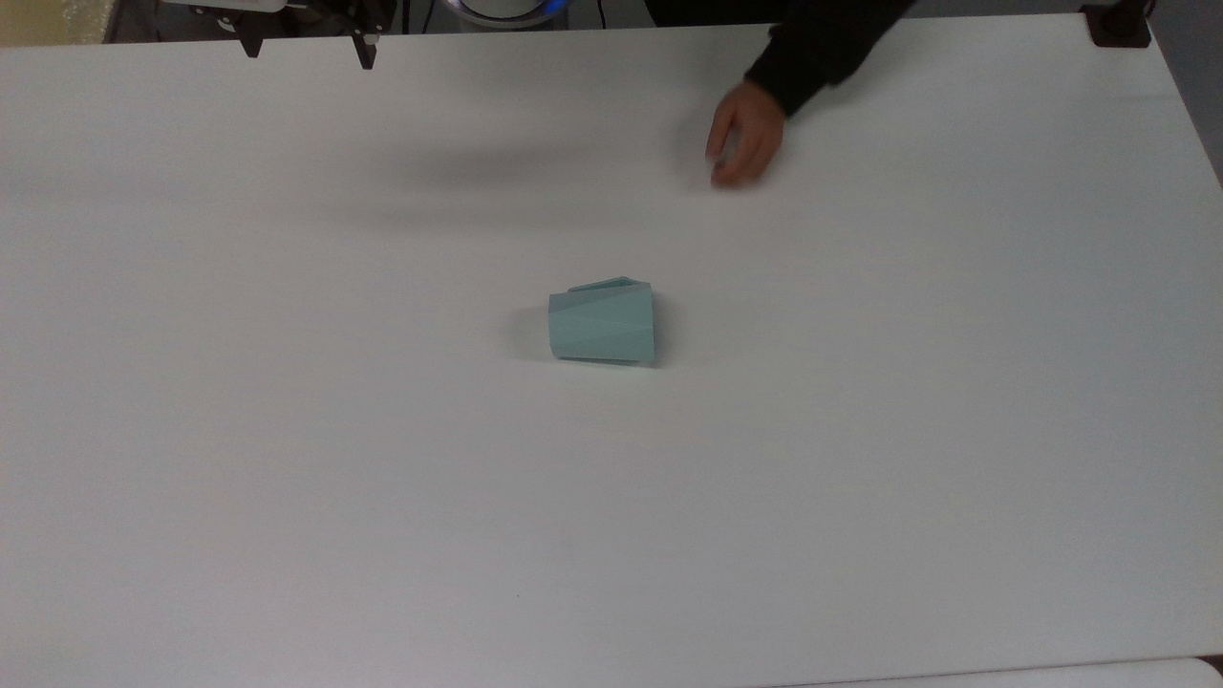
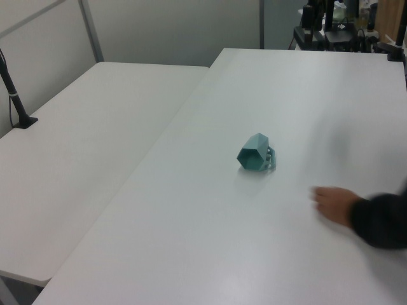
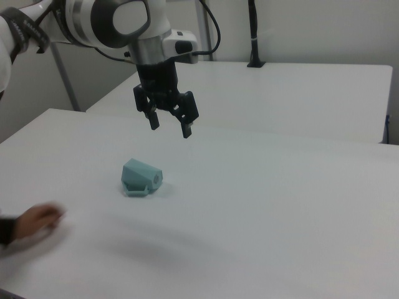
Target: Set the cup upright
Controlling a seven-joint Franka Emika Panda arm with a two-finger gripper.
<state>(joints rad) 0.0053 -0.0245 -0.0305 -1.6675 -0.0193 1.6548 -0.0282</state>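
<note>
Right view: cup (image 3: 141,177) on its side, below & left of jaws (image 3: 169,124), apart, empty.

Open white table (image 1: 287,478) all around the toppled cup (image 1: 602,323); a person's hand (image 1: 745,134) nearby, apart from it.

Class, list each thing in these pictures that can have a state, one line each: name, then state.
cup: lying on its side on the table, untouched.
end effector: open, holding nothing, raised above the table.
person's hand: over the table, apart from the cup, holding nothing.
</note>
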